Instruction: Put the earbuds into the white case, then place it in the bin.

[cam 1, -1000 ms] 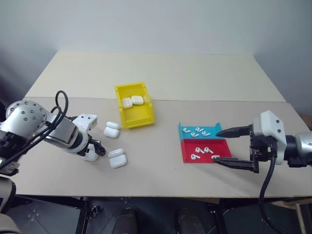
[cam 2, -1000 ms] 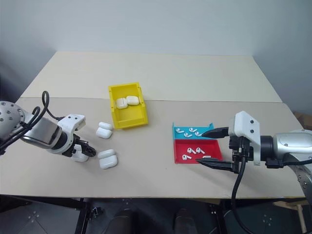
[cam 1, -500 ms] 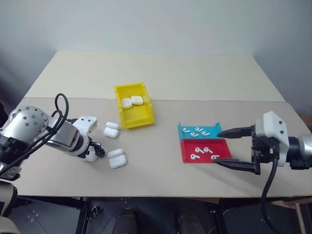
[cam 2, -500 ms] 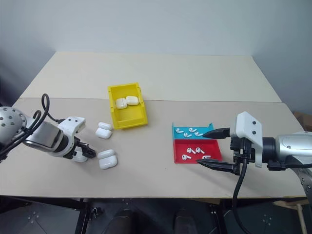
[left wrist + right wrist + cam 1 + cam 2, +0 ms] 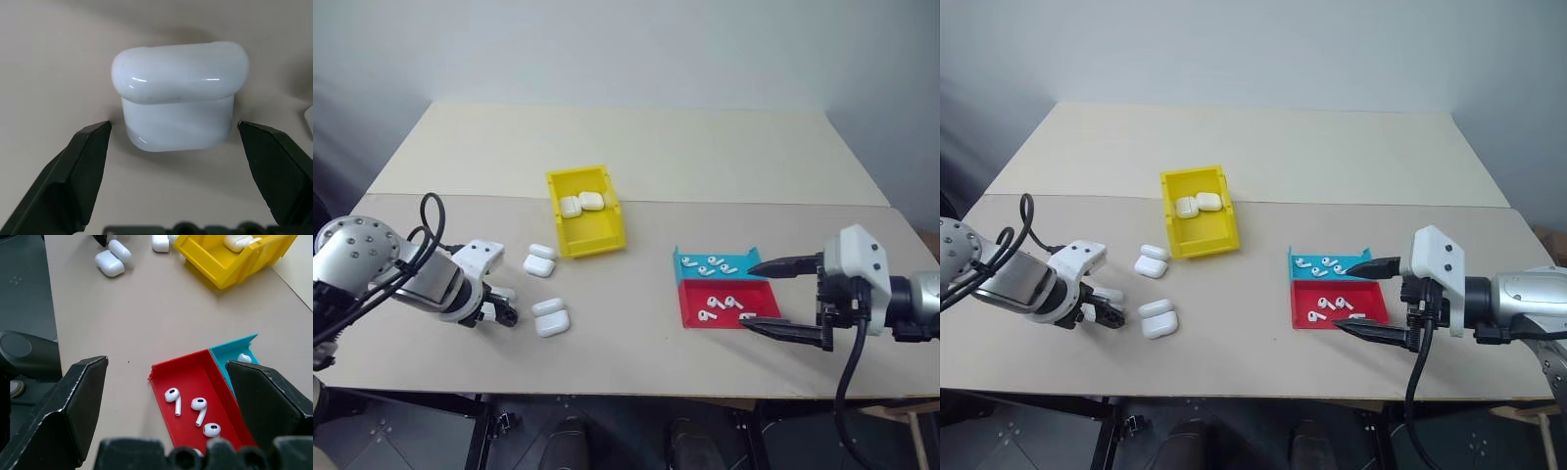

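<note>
A white case (image 5: 178, 98) lies shut on the tan table between the tips of my left gripper (image 5: 173, 129), which points steeply down and is open without touching it. That gripper (image 5: 501, 309) is at the table's near left. Several earbuds (image 5: 720, 303) lie in a shallow red tray (image 5: 690, 311), and more earbuds (image 5: 708, 264) lie in the blue tray (image 5: 736, 262) behind it. My right gripper (image 5: 749, 294) hovers open at the trays' right edge, holding nothing. The yellow bin (image 5: 597, 233) stands mid-table with two cases (image 5: 579, 204) inside.
Two loose white cases lie right of the left gripper, one close by and another (image 5: 539, 259) nearer the bin. The table's near edge runs just below both grippers. The back half of the table (image 5: 656, 147) is bare.
The left arm has drawn back slightly toward the near-left edge, and its gripper stays open around the same case. The right gripper has not moved.
</note>
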